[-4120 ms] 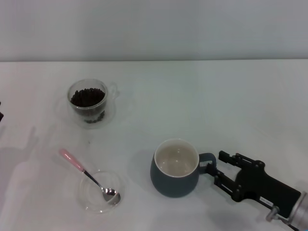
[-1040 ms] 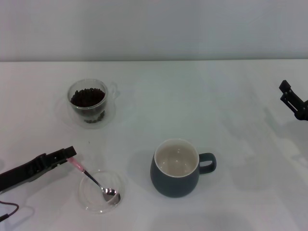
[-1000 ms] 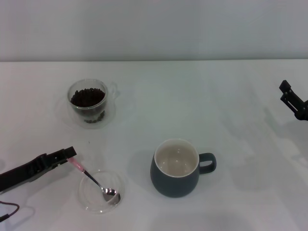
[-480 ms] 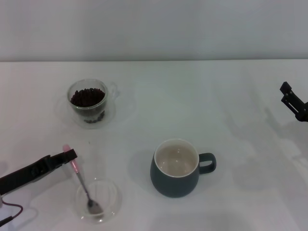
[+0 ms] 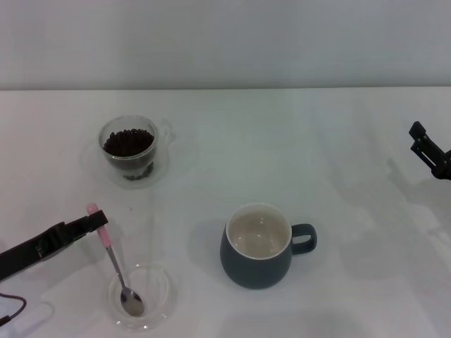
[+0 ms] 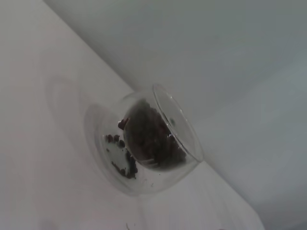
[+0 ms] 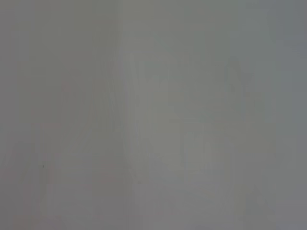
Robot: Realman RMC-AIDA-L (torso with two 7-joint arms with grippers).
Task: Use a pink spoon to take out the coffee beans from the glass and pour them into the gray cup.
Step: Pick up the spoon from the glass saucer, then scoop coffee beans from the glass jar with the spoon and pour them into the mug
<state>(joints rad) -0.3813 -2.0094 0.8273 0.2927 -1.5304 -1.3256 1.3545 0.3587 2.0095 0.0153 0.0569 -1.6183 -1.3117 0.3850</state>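
Small teaspoon with pale pink rounded handle (image 5: 99, 229) and shiny metal bowl, tilted, bowl end resting low at near left, handle end raised toward the back. Small clear glass cup with side handle (image 5: 129, 149) (image 6: 153, 143) upright at far left, about half full of dark brown coffee beans (image 5: 127, 141) (image 6: 149, 136). Squat dark blue-grey ceramic mug with cream-white inside (image 5: 258, 246) upright near centre, empty, loop handle turned to the right, well apart from the glass cup.

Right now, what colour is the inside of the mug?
Cream-white inside the mug, clearest in the head view.
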